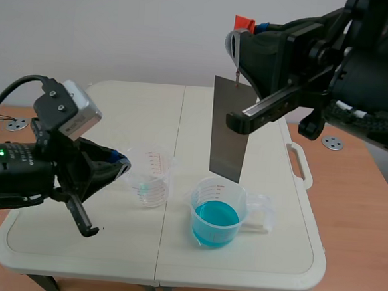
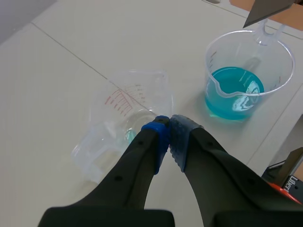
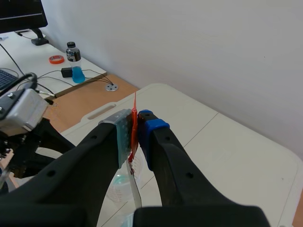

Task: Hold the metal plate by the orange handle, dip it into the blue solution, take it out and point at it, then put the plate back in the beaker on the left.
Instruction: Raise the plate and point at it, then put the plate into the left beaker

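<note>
My right gripper (image 1: 240, 30) is raised over the table's middle, shut on the orange handle (image 1: 244, 22) of the grey metal plate (image 1: 230, 129). The plate hangs upright in the air, its lower edge just above and behind the rim of the beaker of blue solution (image 1: 217, 215). In the right wrist view the orange handle (image 3: 134, 124) is pinched between the pads and the plate (image 3: 136, 195) drops edge-on below. My left gripper (image 2: 169, 130) is shut on nothing, low beside the clear beaker (image 2: 130, 106), which stands left of the blue beaker (image 2: 234, 90).
Both beakers stand near the front of the white folding table (image 1: 94, 242), whose carry handle (image 1: 300, 163) is on its right edge. A bottle of blue liquid (image 3: 74, 70) and an orange tape roll (image 3: 56, 59) lie on a side desk.
</note>
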`<action>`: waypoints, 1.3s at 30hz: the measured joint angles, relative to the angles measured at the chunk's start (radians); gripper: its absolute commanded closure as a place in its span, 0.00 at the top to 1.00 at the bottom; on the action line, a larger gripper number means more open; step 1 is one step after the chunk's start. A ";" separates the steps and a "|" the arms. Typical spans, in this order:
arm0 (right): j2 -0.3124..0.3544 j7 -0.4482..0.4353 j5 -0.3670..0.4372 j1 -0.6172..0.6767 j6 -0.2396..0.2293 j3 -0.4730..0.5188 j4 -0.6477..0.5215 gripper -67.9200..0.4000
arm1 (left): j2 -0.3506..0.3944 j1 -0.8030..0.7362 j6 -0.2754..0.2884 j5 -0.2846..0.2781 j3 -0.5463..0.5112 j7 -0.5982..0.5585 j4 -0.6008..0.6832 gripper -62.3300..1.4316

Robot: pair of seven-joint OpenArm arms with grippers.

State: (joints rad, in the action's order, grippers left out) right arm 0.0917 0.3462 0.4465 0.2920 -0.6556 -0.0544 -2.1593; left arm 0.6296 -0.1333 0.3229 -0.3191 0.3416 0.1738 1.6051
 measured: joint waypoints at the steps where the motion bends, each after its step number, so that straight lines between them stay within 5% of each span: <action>1: 0.000 0.000 0.000 0.000 0.000 0.000 0.000 0.03 | 0.008 -0.028 0.000 0.000 -0.023 -0.002 0.023 0.05; 19: 0.000 -0.001 0.000 0.000 0.000 0.000 0.000 0.03 | 0.072 -0.617 -0.001 0.000 -0.445 -0.177 0.132 0.05; 31: 0.000 0.005 0.000 -0.050 0.001 -0.027 0.000 0.03 | 0.071 -0.902 -0.055 0.000 -0.548 -0.279 0.132 0.05; 39: 0.000 0.012 -0.001 -0.103 0.013 -0.077 0.000 0.03 | 0.056 -0.953 -0.063 0.001 -0.547 -0.298 0.132 0.05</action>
State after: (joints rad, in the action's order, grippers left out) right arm 0.0917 0.3584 0.4458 0.1894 -0.6430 -0.1318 -2.1593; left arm 0.6861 -1.0859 0.2600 -0.3183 -0.2054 -0.1246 1.7370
